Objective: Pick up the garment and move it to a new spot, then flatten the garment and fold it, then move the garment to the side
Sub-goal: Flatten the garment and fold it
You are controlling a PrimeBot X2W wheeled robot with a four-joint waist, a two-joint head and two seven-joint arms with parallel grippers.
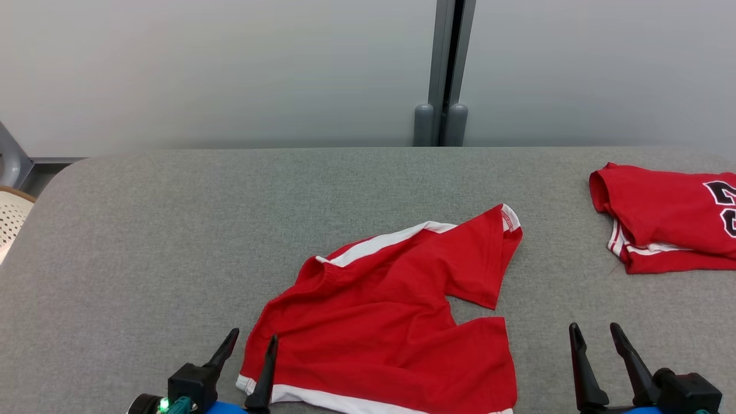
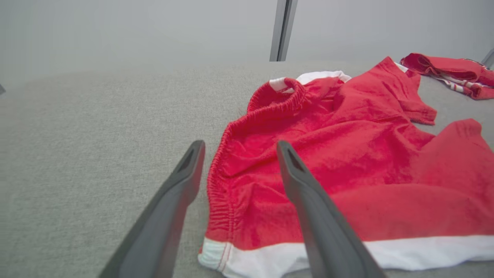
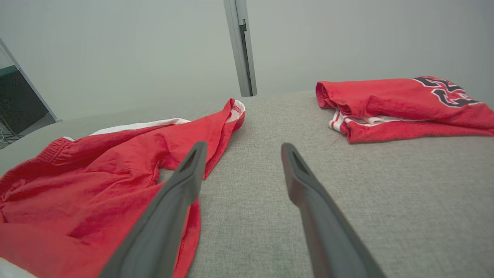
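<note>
Red garment [image 1: 391, 322] with white trim lies rumpled on the grey fabric tabletop [image 1: 144, 241], in the near middle of my head view. My left end effector [image 1: 253, 334] sits at its near left corner, jaws spread apart and gripping nothing, one over the cloth and the other over bare tabletop. My right end effector [image 1: 594, 326] is released too, over bare tabletop to the garment's right. A second red garment [image 1: 667, 230], folded, lies well apart at the far right.
</note>
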